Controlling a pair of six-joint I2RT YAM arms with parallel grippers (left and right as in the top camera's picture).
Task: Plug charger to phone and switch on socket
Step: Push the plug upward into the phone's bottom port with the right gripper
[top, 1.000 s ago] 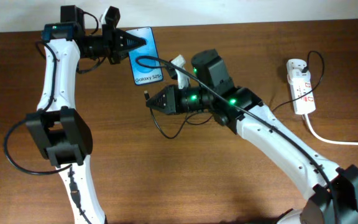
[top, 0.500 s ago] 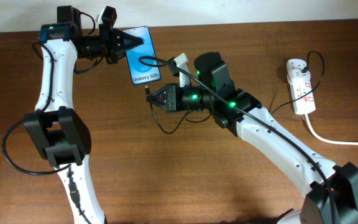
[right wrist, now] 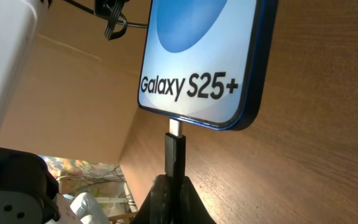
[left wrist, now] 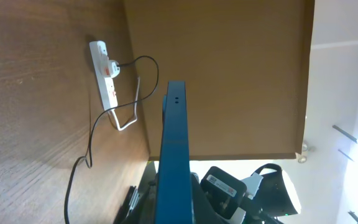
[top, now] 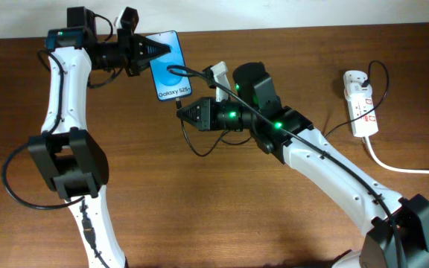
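The phone (top: 167,65) has a blue screen with "Galaxy S25+" on a white band. My left gripper (top: 153,50) is shut on its top end; in the left wrist view the phone (left wrist: 174,155) shows edge-on between the jaws. My right gripper (top: 184,113) is shut on the charger's dark connector (right wrist: 174,155). The metal tip touches the phone's (right wrist: 210,56) bottom edge at the port. The thin black charger cable (top: 199,149) loops under the right arm. The white socket strip (top: 362,104) lies at the far right with a white plug in it.
A thick white cord (top: 401,167) runs from the strip off the right edge. The strip and its cables also show far off in the left wrist view (left wrist: 104,71). A white block (top: 216,74) sits by the right arm's wrist. The brown wooden table (top: 199,216) carries everything.
My right gripper has moved slightly forward with the connector, from a gap below the phone to its bottom edge. My left gripper and the phone shifted slightly left.
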